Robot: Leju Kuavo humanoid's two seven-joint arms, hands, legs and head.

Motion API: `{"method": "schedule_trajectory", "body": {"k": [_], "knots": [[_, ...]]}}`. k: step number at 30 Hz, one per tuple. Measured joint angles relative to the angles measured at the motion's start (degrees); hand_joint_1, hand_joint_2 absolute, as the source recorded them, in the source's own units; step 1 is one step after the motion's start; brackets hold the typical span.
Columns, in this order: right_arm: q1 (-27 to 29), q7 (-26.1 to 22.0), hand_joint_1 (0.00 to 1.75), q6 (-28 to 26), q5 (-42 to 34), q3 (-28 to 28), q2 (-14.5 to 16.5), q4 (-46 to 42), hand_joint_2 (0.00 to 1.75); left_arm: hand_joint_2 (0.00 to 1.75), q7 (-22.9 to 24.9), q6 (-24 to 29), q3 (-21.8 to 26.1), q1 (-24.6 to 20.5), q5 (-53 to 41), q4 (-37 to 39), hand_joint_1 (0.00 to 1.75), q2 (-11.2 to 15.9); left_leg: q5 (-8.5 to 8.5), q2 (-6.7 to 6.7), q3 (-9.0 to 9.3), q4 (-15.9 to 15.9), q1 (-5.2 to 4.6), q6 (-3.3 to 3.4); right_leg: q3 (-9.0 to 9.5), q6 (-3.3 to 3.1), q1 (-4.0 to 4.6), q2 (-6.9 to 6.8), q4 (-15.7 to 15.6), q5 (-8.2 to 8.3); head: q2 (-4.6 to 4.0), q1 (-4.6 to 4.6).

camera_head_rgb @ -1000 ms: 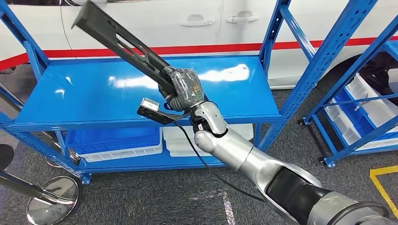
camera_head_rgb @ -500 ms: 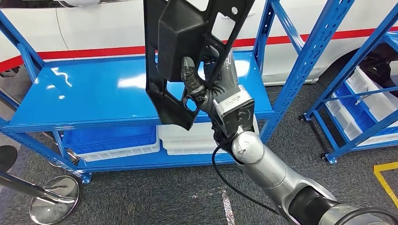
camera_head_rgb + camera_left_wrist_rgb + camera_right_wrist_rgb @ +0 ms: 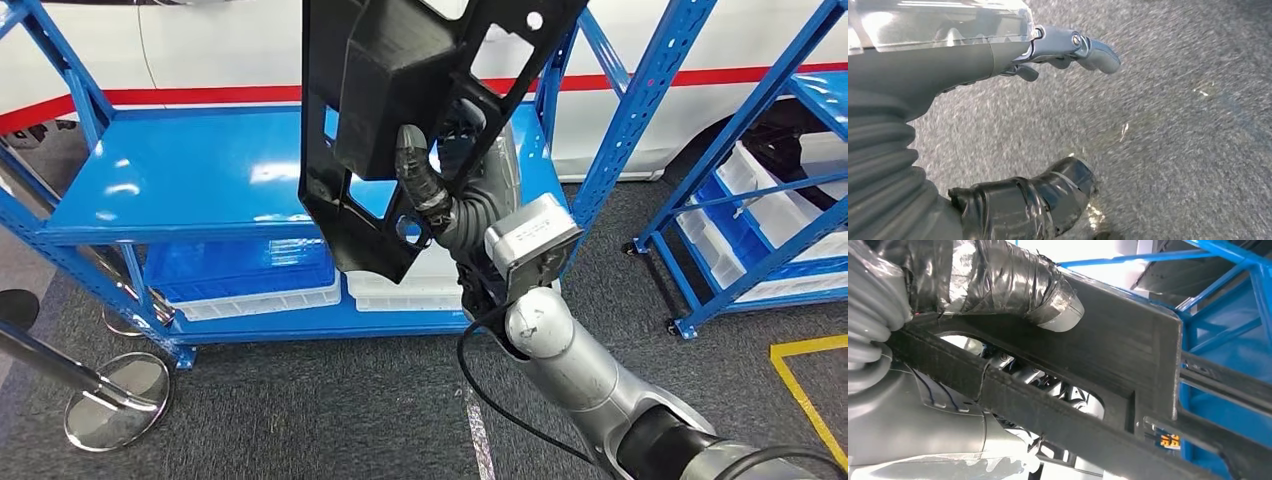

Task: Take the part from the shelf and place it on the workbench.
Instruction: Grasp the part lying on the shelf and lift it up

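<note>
My right hand (image 3: pixel 445 205) grips a large black plastic part (image 3: pixel 390 110) with cut-out openings and holds it upright, high in front of the blue shelf (image 3: pixel 190 185). In the right wrist view the taped thumb (image 3: pixel 1013 282) presses on the part's black frame (image 3: pixel 1108 370), with the other fingers showing through a cut-out. My left hand (image 3: pixel 998 130) hangs over the grey carpet with its fingers apart and nothing in it.
The blue shelf's top board is bare; blue and white bins (image 3: pixel 250 285) sit on its lower level. A second blue rack (image 3: pixel 770 190) with white bins stands at the right. A white car with a red stripe (image 3: pixel 200 60) is behind. A stanchion base (image 3: pixel 115 400) stands on the floor at left.
From a low slanted hold over the shelf, my right hand has swung the part up to stand upright near the camera. The view has shifted slightly since half a second ago.
</note>
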Motion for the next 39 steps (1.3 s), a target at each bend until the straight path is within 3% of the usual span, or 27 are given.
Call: {"method": "schedule_trajectory", "body": {"k": [1, 2, 4, 6, 8, 9, 12, 14, 16, 17, 18, 19, 20, 21, 22, 24, 25, 27, 28, 30, 32, 33, 34, 35, 36, 37, 39], "knots": [[0.13, -0.03, 1.75, 0.02, -0.30, -0.01, 0.01, -0.04, 1.75, 1.75, -0.13, -0.14, 0.28, 0.01, 0.37, 0.00, 0.00, 0.01, 0.52, 0.05, -0.87, 0.19, -0.01, 0.01, -0.47, 0.17, -0.06, -0.01, 3.66, -1.82, 0.00, 0.00], [0.25, -0.07, 1.75, 0.02, -0.57, -0.02, 0.01, -0.07, 1.75, 1.75, -0.24, -0.26, 0.51, 0.04, 0.65, 0.00, 0.00, 0.01, 0.94, 0.07, -1.61, 0.39, -0.02, -0.04, -0.61, 0.34, -0.10, -0.02, 6.36, -2.52, 0.00, 0.00], [0.48, -0.28, 1.75, 0.01, -1.18, -0.03, 0.01, -0.08, 1.75, 1.75, -0.54, -0.45, 0.99, 0.12, 1.14, 0.00, 0.00, 0.02, 1.62, 0.09, -3.17, 1.03, 0.02, -0.23, 1.09, 0.56, -0.17, -0.04, 7.32, -0.89, 0.00, 0.00], [0.61, -0.79, 1.75, 0.03, -1.72, -0.04, 0.01, -0.08, 1.75, 1.75, -0.94, -0.51, 1.50, 0.20, 1.71, 0.00, 0.00, 0.10, 2.11, 0.05, -4.92, 2.19, 0.09, -0.59, 6.15, 0.64, -0.37, -0.04, 1.95, 0.88, 0.00, 0.01], [0.65, -1.40, 1.75, 0.18, -2.29, -0.04, 0.09, -0.08, 1.75, 1.75, -1.41, -0.50, 2.21, 0.30, 2.70, 0.00, 0.00, 0.28, 2.49, -0.04, -6.35, 3.50, -0.05, -1.14, 11.25, 0.26, -0.23, 0.08, -5.05, -0.08, 0.00, 0.00], [0.67, -1.73, 1.75, 0.31, -2.64, -0.04, 0.17, -0.08, 1.75, 1.75, -1.71, -0.50, 2.66, 0.40, 3.41, 0.00, 0.00, 0.40, 2.79, -0.10, -6.72, 3.84, -0.15, -1.47, 12.38, -0.07, -0.08, 0.15, -6.92, -0.86, 0.01, -0.01], [0.79, -2.60, 1.75, 0.76, -4.34, -0.04, 0.39, 0.01, 1.75, 1.75, -2.62, -0.59, 4.13, 1.08, 5.98, 0.03, 0.00, 0.86, 3.24, -0.34, -7.41, 4.03, -0.05, -2.63, 11.72, -1.53, 0.05, 0.14, -7.67, -0.09, 0.01, -0.01], [1.05, -3.12, 1.75, 1.02, -5.76, -0.05, 0.51, 0.07, 1.75, 1.75, -2.98, -0.62, 4.98, 1.69, 7.27, 0.07, 0.00, 1.14, -0.30, -0.43, -8.71, 6.69, 0.18, -3.32, 10.54, -2.56, -0.22, 0.01, -7.95, 1.17, 0.00, -0.06], [1.63, -3.67, 1.75, 1.15, -7.22, -0.16, 0.58, 0.08, 1.75, 1.75, -3.08, -0.47, 5.51, 1.97, 7.99, 0.07, 0.00, 1.15, -5.91, -0.42, -10.40, 13.05, 0.34, -3.84, 9.14, -2.96, -0.16, -0.08, -7.96, 2.36, 0.00, -0.11], [2.02, -3.90, 1.75, 1.19, -7.87, -0.26, 0.59, 0.10, 1.75, 1.75, -3.07, -0.37, 5.82, 2.00, 8.26, 0.07, 0.00, 1.16, -7.54, -0.42, -10.88, 16.43, 0.39, -3.98, 8.31, -2.99, -0.07, -0.13, -7.93, 2.96, 0.00, -0.11], [2.39, -4.06, 1.75, 1.21, -8.37, -0.36, 0.60, 0.11, 1.75, 1.75, -3.06, -0.25, 6.15, 2.01, 8.42, 0.07, 0.00, 1.17, -7.85, -0.42, -10.83, 18.77, 0.40, -4.03, 7.48, -3.00, 0.01, -0.17, -7.88, 3.57, 0.00, -0.12], [2.69, -4.17, 1.75, 1.22, -8.66, -0.44, 0.60, 0.13, 1.75, 1.75, -3.05, -0.15, 6.50, 2.02, 8.55, 0.07, 0.00, 1.17, -6.85, -0.42, -9.94, 19.47, 0.40, -3.95, 6.61, -2.98, 0.08, -0.21, -7.82, 4.18, 0.00, -0.11], [2.91, -4.21, 1.75, 1.22, -8.79, -0.47, 0.60, 0.14, 1.75, 1.75, -3.04, -0.09, 6.79, 2.03, 8.59, 0.07, 0.00, 1.17, -5.16, -0.43, -8.11, 18.25, 0.38, -3.74, 5.81, -2.94, 0.16, -0.20, -7.78, 4.78, 0.00, -0.12], [3.04, -4.23, 1.75, 1.22, -8.84, -0.49, 0.60, 0.14, 1.75, 1.75, -3.04, -0.03, 7.00, 2.01, 8.61, 0.07, 0.00, 1.19, -3.73, -0.47, -5.42, 15.31, 0.31, -3.37, 5.17, -2.87, 0.22, -0.18, -7.74, 5.33, 0.00, -0.12], [3.14, -4.25, 1.75, 1.22, -8.84, -0.51, 0.61, 0.14, 1.75, 1.75, -3.04, 0.01, 7.21, 1.95, 8.61, 0.07, 0.00, 1.24, -3.39, -0.51, -2.14, 11.06, 0.14, -2.86, 4.70, -2.72, 0.30, -0.16, -7.72, 5.83, 0.01, -0.11], [3.25, -4.29, 1.75, 1.22, -8.84, -0.58, 0.65, 0.13, 1.75, 1.75, -3.04, 0.06, 7.75, 1.82, 8.62, 0.07, 0.00, 1.33, -4.52, -0.60, 2.93, 3.59, -0.29, -2.18, 4.40, -2.19, 0.26, -0.25, -7.93, 6.83, 0.01, -0.09], [3.29, -4.31, 1.75, 1.22, -8.84, -0.64, 0.69, 0.13, 1.75, 1.75, -3.04, 0.08, 8.03, 1.77, 8.65, 0.07, 0.00, 1.36, -5.06, -0.64, 3.97, 1.59, -0.53, -1.97, 4.42, -1.81, 0.16, -0.32, -8.20, 7.39, 0.01, -0.11], [3.36, -4.35, 1.75, 1.21, -8.99, -0.87, 0.75, 0.17, 1.75, 1.75, -3.00, 0.08, 8.45, 1.80, 8.81, 0.07, 0.00, 1.34, -3.88, -0.50, 3.73, 0.54, -0.58, -1.63, 4.35, -1.07, 0.04, -0.33, -8.78, 8.17, 0.00, -0.16], [3.39, -4.37, 1.75, 1.19, -9.22, -1.08, 0.77, 0.22, 1.75, 1.75, -2.96, 0.05, 8.61, 1.82, 8.89, 0.07, 0.00, 1.32, -3.08, -0.35, 3.40, 0.11, -0.43, -1.25, 4.02, -0.80, 0.07, -0.25, -8.34, 7.27, 0.00, -0.15], [3.43, -4.42, 1.75, 1.18, -9.89, -1.56, 0.78, 0.36, 1.75, 1.75, -2.81, -0.03, 8.93, 1.86, 8.91, 0.07, 0.00, 1.28, -1.37, 0.01, 2.21, -0.36, -0.08, -0.53, 2.68, -0.53, 0.15, -0.11, -4.24, 2.28, 0.00, -0.07], [3.44, -4.45, 1.75, 1.26, -10.52, -1.90, 0.79, 0.55, 1.75, 1.75, -2.70, -0.16, 9.23, 1.87, 8.81, 0.07, 0.00, 1.27, -0.03, 0.06, 0.28, -0.11, -0.10, -0.21, 1.16, -0.25, 0.20, -0.10, 3.24, -3.02, 0.00, -0.01], [3.44, -4.45, 1.75, 1.36, -10.73, -2.07, 0.80, 0.70, 1.75, 1.75, -2.68, -0.28, 9.33, 1.88, 8.77, 0.07, 0.00, 1.26, 0.56, 0.07, -0.76, 0.15, -0.09, -0.26, 0.88, -0.08, 0.18, -0.10, 6.41, -3.82, 0.00, 0.01], [3.43, -4.45, 1.75, 1.48, -10.86, -2.26, 0.80, 0.87, 1.75, 1.75, -2.66, -0.43, 9.39, 1.89, 8.78, 0.07, 0.00, 1.24, 1.09, 0.07, -1.83, 0.53, -0.05, -0.36, 1.30, 0.09, 0.13, -0.10, 8.09, -3.18, 0.00, 0.01], [3.41, -4.45, 1.75, 1.66, -10.92, -2.46, 0.80, 1.04, 1.75, 1.75, -2.60, -0.60, 9.43, 1.91, 8.80, 0.07, 0.00, 1.22, 1.53, 0.08, -2.91, 1.02, 0.03, -0.51, 2.55, 0.23, 0.03, -0.11, 7.85, -1.55, 0.00, 0.01], [3.36, -4.45, 1.75, 1.87, -10.94, -2.65, 0.80, 1.20, 1.75, 1.75, -2.46, -0.74, 9.45, 1.93, 8.82, 0.07, 0.00, 1.18, 1.88, 0.07, -3.97, 1.63, 0.14, -0.70, 4.73, 0.34, -0.11, -0.12, 5.72, 0.26, 0.00, 0.01], [3.29, -4.43, 1.75, 2.05, -10.94, -2.79, 0.80, 1.32, 1.75, 1.75, -2.27, -0.85, 9.47, 1.93, 8.83, 0.07, 0.00, 1.15, 2.13, 0.06, -4.94, 2.30, 0.22, -0.93, 7.29, 0.42, -0.24, -0.12, 2.31, 0.96, 0.00, 0.00], [3.15, -4.34, 1.75, 2.34, -10.94, -2.93, 0.80, 1.46, 1.75, 1.75, -1.85, -1.05, 9.52, 1.92, 8.75, 0.07, 0.00, 1.13, 2.57, -0.06, -6.33, 3.45, 0.16, -1.53, 11.94, 0.22, -0.08, -0.07, -4.58, -0.22, 0.01, 0.02]]}}
